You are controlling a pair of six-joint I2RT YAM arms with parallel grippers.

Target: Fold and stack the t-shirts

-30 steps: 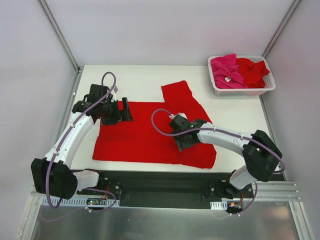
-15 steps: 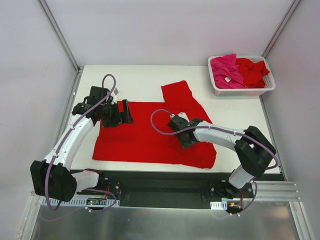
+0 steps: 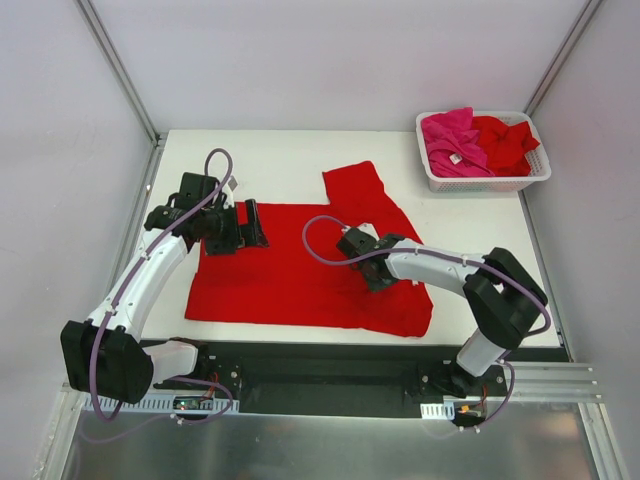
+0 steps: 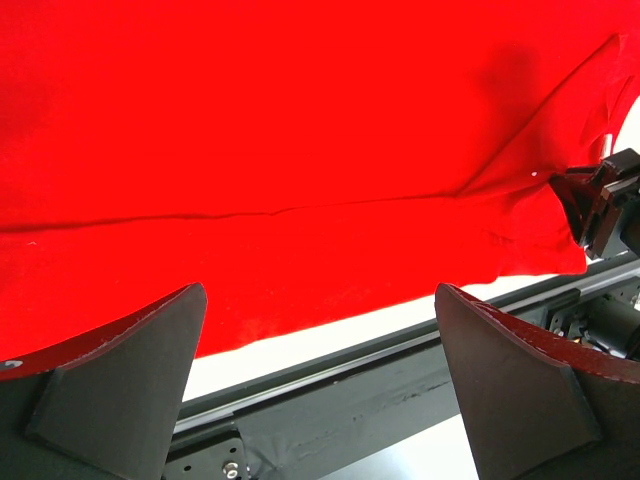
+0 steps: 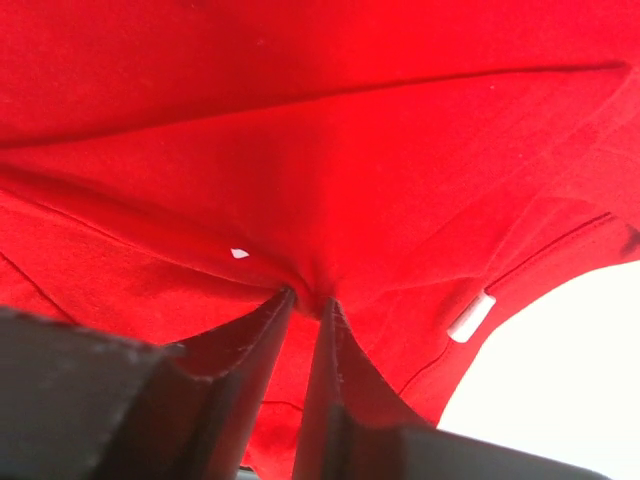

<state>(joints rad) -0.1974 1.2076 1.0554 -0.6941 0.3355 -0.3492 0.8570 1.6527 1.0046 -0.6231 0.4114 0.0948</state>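
A bright red t-shirt (image 3: pixel 290 270) lies spread on the white table, one sleeve (image 3: pixel 355 185) reaching toward the back. My right gripper (image 3: pixel 378 282) presses down on its right half, jaws pinched on a small ridge of the cloth (image 5: pixel 305 298); the shirt's white neck label (image 5: pixel 470 318) lies just to the right. My left gripper (image 3: pixel 252 225) hovers over the shirt's back left edge, fingers wide apart with nothing between them (image 4: pixel 320 300). More t-shirts, one magenta-pink (image 3: pixel 450 140) and one red (image 3: pixel 505 140), sit bundled in the basket.
The white slotted basket (image 3: pixel 485 183) stands at the table's back right corner. A black rail (image 4: pixel 330 390) runs along the near edge below the shirt's hem. White enclosure walls stand on the left, back and right.
The right gripper's jaws have come together on a fold of the red shirt while shifting slightly toward the back. The left arm has hardly moved.
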